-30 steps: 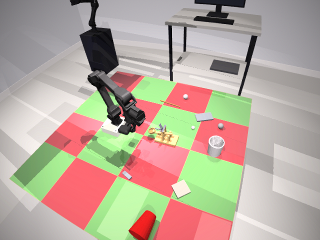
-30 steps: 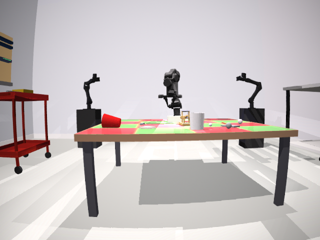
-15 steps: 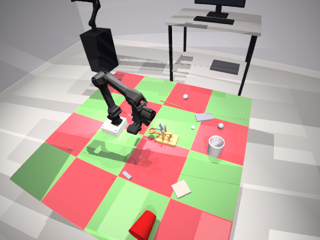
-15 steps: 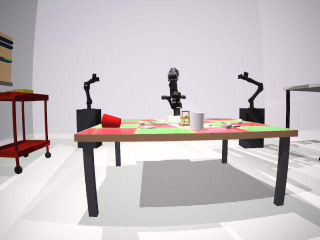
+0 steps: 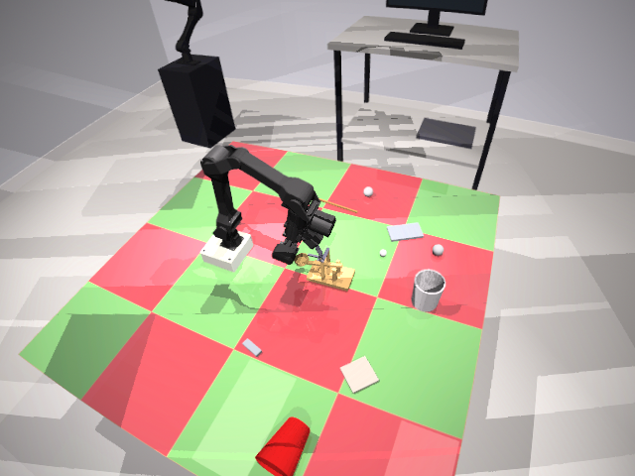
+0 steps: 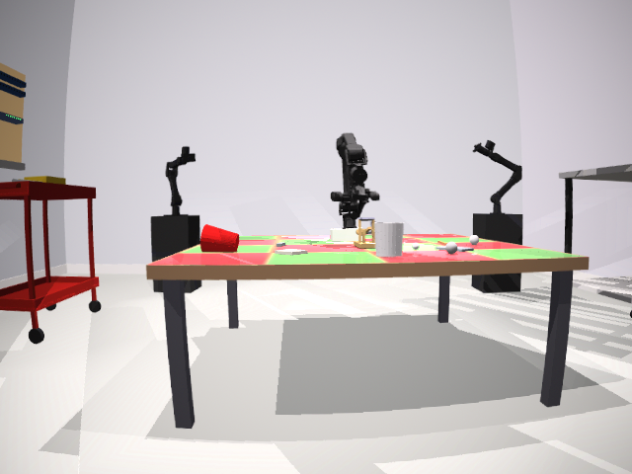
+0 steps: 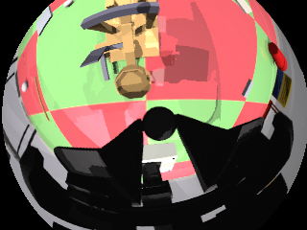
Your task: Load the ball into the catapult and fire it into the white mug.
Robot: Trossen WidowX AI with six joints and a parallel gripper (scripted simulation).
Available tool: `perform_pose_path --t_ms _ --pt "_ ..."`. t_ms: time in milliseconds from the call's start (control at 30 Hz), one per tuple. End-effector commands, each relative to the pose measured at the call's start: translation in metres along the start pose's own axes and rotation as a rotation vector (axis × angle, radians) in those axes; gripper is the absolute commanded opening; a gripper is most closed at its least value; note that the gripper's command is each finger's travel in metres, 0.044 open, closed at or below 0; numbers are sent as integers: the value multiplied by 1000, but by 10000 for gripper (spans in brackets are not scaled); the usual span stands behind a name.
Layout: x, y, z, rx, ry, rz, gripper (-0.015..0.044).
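Note:
My gripper is shut on a black ball, which sits between the fingertips in the wrist view; the arm hides it in the top view. The gripper is above the mat beside the catapult's cup end, on the robot base side. The wooden catapult stands upright, and its round cup points toward my base. I see no ball in the cup. The white mug stands upright beyond the catapult's other end, off to one side.
White-grey balls and a pale blue slab lie near the mug's side of the mat. A thin orange stick lies behind the arm. A small grey block, a cream tile and a tipped red cup lie toward the front.

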State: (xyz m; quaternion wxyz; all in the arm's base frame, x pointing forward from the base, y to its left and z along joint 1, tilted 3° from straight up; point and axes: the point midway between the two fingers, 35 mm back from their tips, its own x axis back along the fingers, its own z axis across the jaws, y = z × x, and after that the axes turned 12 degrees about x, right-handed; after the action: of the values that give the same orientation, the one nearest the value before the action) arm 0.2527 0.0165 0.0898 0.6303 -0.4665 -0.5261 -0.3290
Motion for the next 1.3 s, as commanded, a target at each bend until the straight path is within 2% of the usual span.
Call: perform_pose_path --t_ms 0,200,933,1167,1267 --pt "-3 13 11 -12 7 47 0" --pt "-9 25 23 -22 8 96 0" --pt "-36 33 19 -22 8 96 0" --pt "-31 32 19 -19 6 91 0" --pt "-31 32 19 -19 6 91 79"
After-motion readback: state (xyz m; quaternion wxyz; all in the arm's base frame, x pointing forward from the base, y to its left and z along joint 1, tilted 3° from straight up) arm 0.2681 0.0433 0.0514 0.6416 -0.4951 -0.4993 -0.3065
